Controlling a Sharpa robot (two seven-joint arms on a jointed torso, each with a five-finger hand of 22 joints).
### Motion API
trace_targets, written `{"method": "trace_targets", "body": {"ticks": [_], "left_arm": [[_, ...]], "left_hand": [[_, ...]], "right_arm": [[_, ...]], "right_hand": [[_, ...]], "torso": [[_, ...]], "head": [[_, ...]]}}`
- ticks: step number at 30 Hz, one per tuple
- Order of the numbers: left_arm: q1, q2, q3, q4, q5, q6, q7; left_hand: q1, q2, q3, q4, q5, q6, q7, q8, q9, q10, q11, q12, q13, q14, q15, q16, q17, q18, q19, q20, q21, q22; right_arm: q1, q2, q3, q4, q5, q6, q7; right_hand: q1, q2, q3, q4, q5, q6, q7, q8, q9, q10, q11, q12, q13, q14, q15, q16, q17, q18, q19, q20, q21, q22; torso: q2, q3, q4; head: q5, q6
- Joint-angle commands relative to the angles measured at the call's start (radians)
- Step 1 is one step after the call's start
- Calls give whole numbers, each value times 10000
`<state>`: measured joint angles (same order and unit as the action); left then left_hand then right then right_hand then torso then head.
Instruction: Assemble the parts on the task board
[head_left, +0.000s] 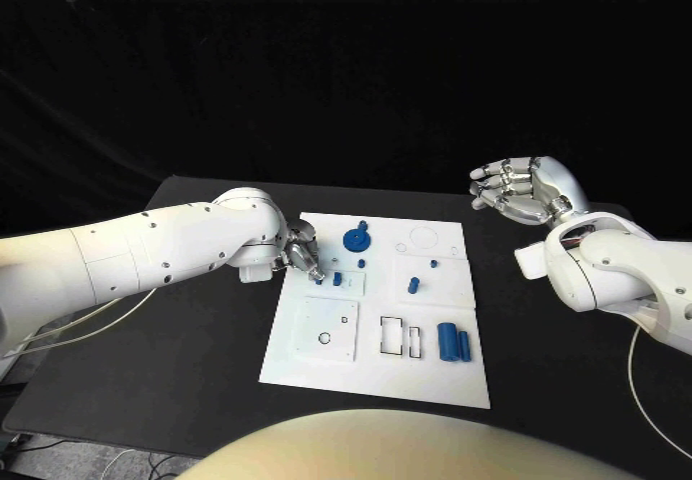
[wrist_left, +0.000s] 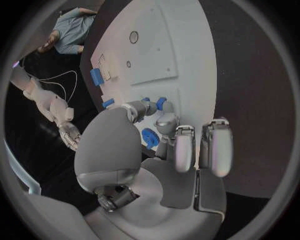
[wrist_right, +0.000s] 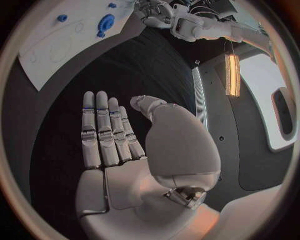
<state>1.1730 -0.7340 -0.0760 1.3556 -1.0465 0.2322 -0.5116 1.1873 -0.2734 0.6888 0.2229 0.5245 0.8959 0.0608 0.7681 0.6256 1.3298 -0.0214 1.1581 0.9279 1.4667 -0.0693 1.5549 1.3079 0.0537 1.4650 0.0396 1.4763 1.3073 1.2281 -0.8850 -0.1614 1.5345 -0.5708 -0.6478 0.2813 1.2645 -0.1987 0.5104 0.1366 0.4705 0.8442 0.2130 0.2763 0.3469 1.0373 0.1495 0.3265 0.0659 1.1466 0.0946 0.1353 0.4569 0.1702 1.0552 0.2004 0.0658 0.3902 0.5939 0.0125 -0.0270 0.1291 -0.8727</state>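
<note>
The white task board (head_left: 329, 350) lies mid-table. My left hand (head_left: 299, 250) hovers over its left edge, thumb and a finger pointing down just above two small blue parts (head_left: 329, 280); the left wrist view has those fingertips (wrist_left: 165, 120) right by a small blue part (wrist_left: 160, 103), with nothing clearly pinched. A round blue part (head_left: 356, 239) lies just right of that hand, also seen as the round part (wrist_left: 149, 137). Two blue cylinders (head_left: 456, 342) lie side by side at the board's near right. My right hand (head_left: 522, 190) is raised off the board's far right corner, fingers straight, holding nothing.
More small blue parts (head_left: 413, 285) stand mid-board, with rectangular slots (head_left: 392, 336) nearer me. The right wrist view has my flat hand (wrist_right: 125, 150) over bare black table, the board (wrist_right: 56, 45) beyond it. The black table (head_left: 202, 340) stretches left of the board.
</note>
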Motion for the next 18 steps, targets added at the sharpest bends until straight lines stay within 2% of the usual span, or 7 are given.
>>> {"method": "trace_targets", "body": {"ticks": [1, 6, 13, 17, 18], "left_arm": [[-41, 55, -19, -11, 118, -41, -43], [-44, 84, -20, -55, 141, -92, -86], [-45, 106, -23, -97, 236, -3, -130], [-46, 99, -26, -114, 324, 20, -158], [-46, 95, -27, -117, 344, 21, -163]], "left_hand": [[-14, 141, 2295, -2329, 61, 39, -8, -40, -6, 50, 16, 13, -30, 962, -71, 35, 2332, -165, 159, -53, 10, 1409], [-44, 188, 2292, -2307, 33, 21, -1, -71, -6, 25, 21, -33, -86, 949, -70, 15, 2285, -158, 140, -52, -8, 1386], [-110, 247, 2229, -2272, -68, -25, 18, -136, -1, -11, 37, -95, -154, 939, -55, 1, 2252, -144, 100, -44, -49, 1338], [-232, 310, 1981, -2195, -137, -80, 31, -228, 19, -9, 66, -122, -177, 936, -28, -5, 2239, -142, 82, -15, -69, 1324], [-341, 326, 1671, -2116, -158, -111, 17, -254, 60, 6, 69, -132, -182, 935, -10, -6, 2236, -137, 71, -3, -86, 1312]], "right_arm": [[-7, 4, 1, 5, -54, 129, 96], [-7, 1, 1, 9, -54, 132, 93], [-7, -7, 1, 16, -54, 133, 89], [-7, -13, 1, 19, -54, 133, 84], [-7, -15, 1, 20, -54, 133, 83]], "right_hand": [[-35, 33, -17, -52, 69, 34, 58, -45, -11, 68, 1, -31, -13, 42, 30, -63, -13, 117, 22, 45, 31, -9], [-35, 33, -17, -52, 69, 34, 58, -45, -11, 68, 1, -31, -13, 42, 30, -63, -13, 117, 22, 45, 31, -9], [-35, 33, -17, -52, 69, 34, 58, -45, -11, 68, 1, -31, -13, 42, 30, -63, -13, 117, 22, 45, 31, -9], [-35, 33, -17, -52, 69, 34, 58, -45, -11, 68, 1, -31, -13, 42, 30, -63, -13, 117, 22, 45, 31, -9], [-35, 33, -17, -52, 69, 34, 58, -45, -11, 68, 1, -31, -13, 42, 30, -63, -13, 117, 22, 45, 31, -9]], "torso": [[2, 5, 3], [4, -2, -6], [-1, 6, -2], [-2, 8, 0], [-5, 6, -1]], "head": [[-17, 1], [-17, 1], [-38, 1], [-43, 1], [-43, 1]]}}
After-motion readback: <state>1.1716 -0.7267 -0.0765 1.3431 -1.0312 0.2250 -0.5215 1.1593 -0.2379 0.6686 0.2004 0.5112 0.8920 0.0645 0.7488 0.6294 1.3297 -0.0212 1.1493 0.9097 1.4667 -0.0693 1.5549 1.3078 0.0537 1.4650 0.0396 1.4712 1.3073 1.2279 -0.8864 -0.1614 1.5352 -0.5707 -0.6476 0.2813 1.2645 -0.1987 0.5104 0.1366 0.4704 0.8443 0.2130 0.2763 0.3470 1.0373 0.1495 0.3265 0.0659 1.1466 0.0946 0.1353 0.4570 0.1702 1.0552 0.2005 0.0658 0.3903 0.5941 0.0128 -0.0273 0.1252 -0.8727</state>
